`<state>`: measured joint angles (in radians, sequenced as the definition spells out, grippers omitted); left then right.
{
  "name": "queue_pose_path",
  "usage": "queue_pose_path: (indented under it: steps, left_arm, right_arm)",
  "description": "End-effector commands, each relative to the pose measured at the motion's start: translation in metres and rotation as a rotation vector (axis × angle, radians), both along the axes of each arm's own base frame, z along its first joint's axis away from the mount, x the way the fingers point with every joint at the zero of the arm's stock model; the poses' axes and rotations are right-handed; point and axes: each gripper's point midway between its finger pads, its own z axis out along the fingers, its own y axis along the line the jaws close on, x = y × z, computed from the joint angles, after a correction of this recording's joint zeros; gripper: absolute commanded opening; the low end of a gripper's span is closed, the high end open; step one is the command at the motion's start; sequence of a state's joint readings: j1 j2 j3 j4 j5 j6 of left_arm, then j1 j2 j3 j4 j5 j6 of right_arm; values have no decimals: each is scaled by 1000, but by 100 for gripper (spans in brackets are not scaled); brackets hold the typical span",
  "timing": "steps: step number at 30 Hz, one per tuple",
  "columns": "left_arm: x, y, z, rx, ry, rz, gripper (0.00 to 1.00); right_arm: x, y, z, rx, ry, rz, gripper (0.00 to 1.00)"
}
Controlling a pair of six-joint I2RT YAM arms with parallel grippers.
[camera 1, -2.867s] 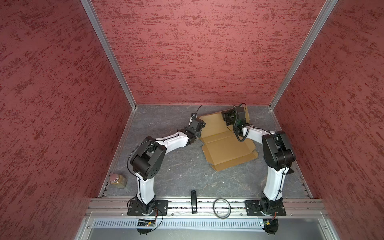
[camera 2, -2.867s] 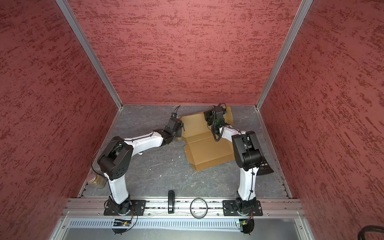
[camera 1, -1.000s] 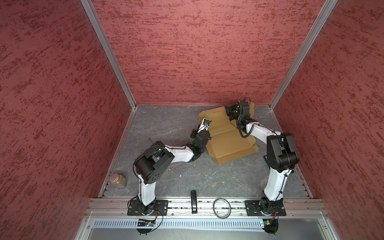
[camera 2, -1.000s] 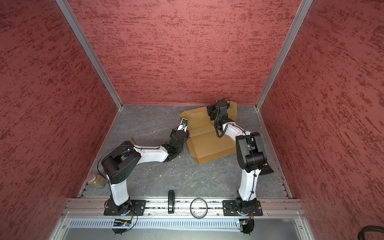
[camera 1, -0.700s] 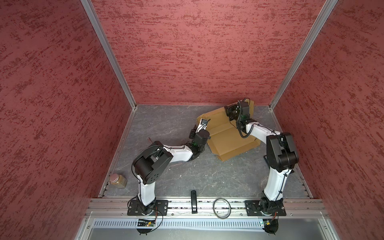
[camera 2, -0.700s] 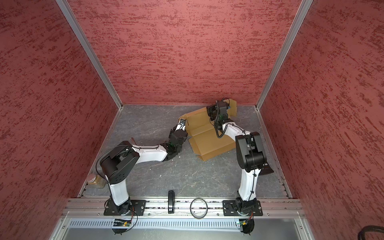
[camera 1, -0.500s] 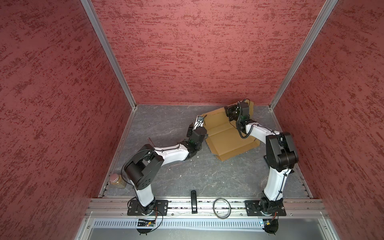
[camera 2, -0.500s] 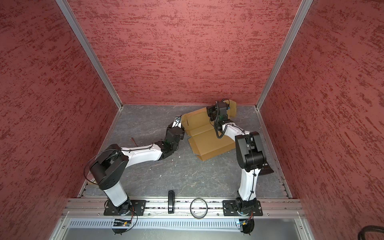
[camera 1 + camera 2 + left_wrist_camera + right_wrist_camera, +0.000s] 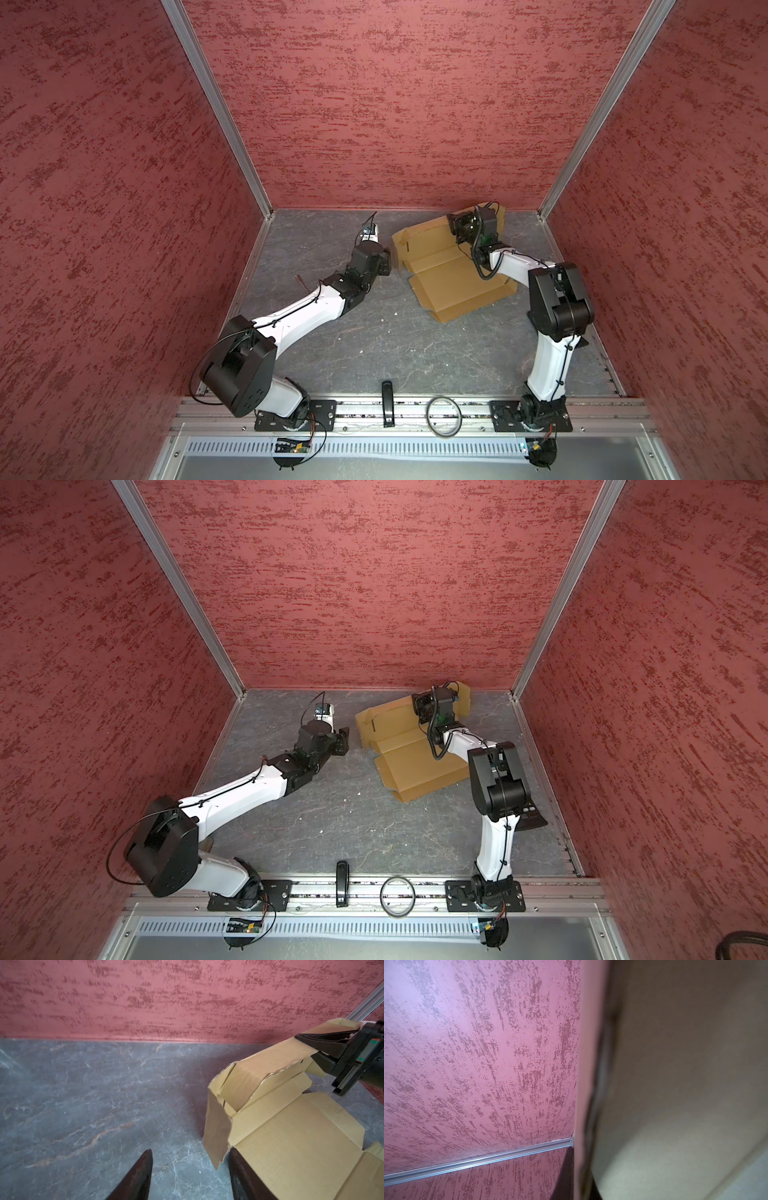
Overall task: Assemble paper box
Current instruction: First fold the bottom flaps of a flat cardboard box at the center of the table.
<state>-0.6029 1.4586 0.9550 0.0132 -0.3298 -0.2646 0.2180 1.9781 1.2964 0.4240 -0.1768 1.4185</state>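
Note:
The paper box (image 9: 457, 286) (image 9: 419, 771) is a tan cardboard sheet, partly folded, lying at the back right of the grey floor in both top views. My right gripper (image 9: 469, 224) (image 9: 430, 706) is shut on its rear flap and holds that flap raised; the left wrist view shows its black fingers (image 9: 324, 1040) clamped on the cardboard (image 9: 291, 1136). Cardboard (image 9: 675, 1084) fills half the right wrist view. My left gripper (image 9: 388, 259) (image 9: 190, 1153) is open just left of the box. One fingertip (image 9: 233, 1155) sits beside a hanging side flap, and nothing is gripped.
Red textured walls close in the floor on three sides, with aluminium posts (image 9: 552, 199) at the back corners. A black bar (image 9: 387, 402) and a ring (image 9: 444, 415) lie on the front rail. A dark flat object (image 9: 532, 816) sits behind the right arm.
My left gripper has opened and drawn back to the left, off the box's side flap, and its elbow has swung outward. My right gripper has stayed shut on the rear flap.

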Motion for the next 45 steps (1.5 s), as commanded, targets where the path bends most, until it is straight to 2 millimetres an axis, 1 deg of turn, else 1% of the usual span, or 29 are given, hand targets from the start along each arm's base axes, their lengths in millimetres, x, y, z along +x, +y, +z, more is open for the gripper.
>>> queue_pose_path:
  steps: [1,6,11,17,20,25,31,35,40,45]
  left_arm:
    - [-11,0,-22,-20,105,-38,60]
    - [-3,6,-42,-24,155,-35,60]
    - [8,0,-47,-12,145,-67,61]
    - [21,-1,-61,-7,159,-80,61]
    - [25,-4,-65,-2,157,-96,60]
    - [32,-8,-67,9,147,-109,61]
    - [35,-14,-73,6,150,-134,60]
    - [36,-17,-77,3,155,-145,60]
    - [39,-24,-76,-8,151,-165,59]
    - [39,-32,-76,-4,151,-190,59]
  right_arm:
    - [4,1,-1,59,-16,-3,0]
    - [4,6,1,66,-20,2,0]
    - [2,11,3,70,-21,5,0]
    - [0,18,1,75,-16,12,0]
    - [0,22,3,83,-19,15,0]
    - [1,29,5,81,-17,26,0]
    - [0,36,4,97,-15,35,0]
    - [0,37,5,98,-18,39,0]
    - [-1,37,1,92,-11,40,0]
    - [-2,37,2,91,-13,40,0]
